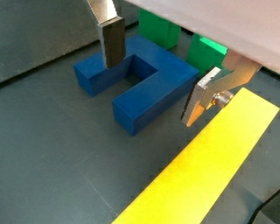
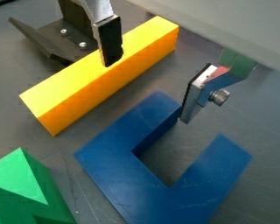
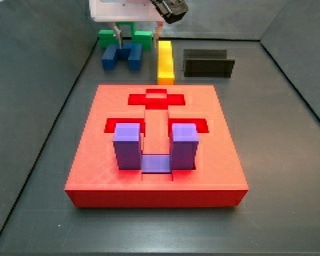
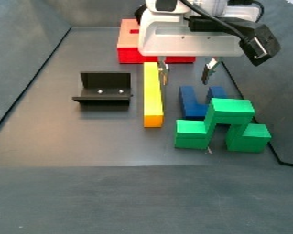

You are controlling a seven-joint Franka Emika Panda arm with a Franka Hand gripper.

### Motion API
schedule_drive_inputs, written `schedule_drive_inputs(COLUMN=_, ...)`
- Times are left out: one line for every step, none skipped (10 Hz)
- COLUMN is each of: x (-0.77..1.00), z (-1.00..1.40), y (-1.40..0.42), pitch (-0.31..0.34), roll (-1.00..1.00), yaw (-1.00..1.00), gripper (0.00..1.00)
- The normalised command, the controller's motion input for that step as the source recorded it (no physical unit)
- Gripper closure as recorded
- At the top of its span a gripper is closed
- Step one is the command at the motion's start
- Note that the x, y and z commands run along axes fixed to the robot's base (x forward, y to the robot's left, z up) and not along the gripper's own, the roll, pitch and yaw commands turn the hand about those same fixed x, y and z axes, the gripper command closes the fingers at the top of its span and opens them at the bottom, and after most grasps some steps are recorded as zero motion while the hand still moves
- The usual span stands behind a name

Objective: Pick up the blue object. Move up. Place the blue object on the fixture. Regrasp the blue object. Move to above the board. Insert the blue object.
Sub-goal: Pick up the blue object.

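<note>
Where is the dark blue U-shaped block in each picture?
Wrist view: the blue object lies on the floor, under the open gripper.
Wrist view: it fills the lower middle, below the gripper.
Side view: it lies at the far end, under the gripper.
Side view: it lies right of centre, between the yellow bar and the green block.
Shared landmark: the yellow bar beside it.

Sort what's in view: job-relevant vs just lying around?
Job:
- blue object, on the floor under the open end effector
- fixture
- board

Lying about:
- yellow bar beside the blue object
- green block
- purple block seated in the board
</note>
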Motion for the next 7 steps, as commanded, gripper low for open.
schedule_drive_inputs(x=0.05, z=-0.37, y=0.00, pitch=-0.201, roll=-0.01, yaw=0.00, gripper=0.00)
schedule_drive_inputs(x=-0.13, z=-0.18, y=-0.13, pitch=-0.181, roll=0.00, yaw=0.00, gripper=0.00)
schedule_drive_inputs(x=-0.26, z=-0.07, y=-0.14, pitch=-0.160, roll=0.00, yaw=0.00, gripper=0.00)
schedule_drive_inputs(x=-0.08, z=-0.04, y=-0.02, pitch=-0.169, roll=-0.09, yaw=0.00, gripper=0.00)
schedule_drive_inputs(x=-0.05, z=-0.10, y=0.00, pitch=-0.164, roll=-0.10, yaw=0.00, gripper=0.00)
schedule_drive_inputs(x=-0.04, z=-0.19, y=0.00, pitch=-0.179, roll=-0.09, yaw=0.00, gripper=0.00)
schedule_drive_inputs(x=-0.02, z=-0.27, y=0.00, pitch=-0.216, roll=-0.12, yaw=0.00, gripper=0.00)
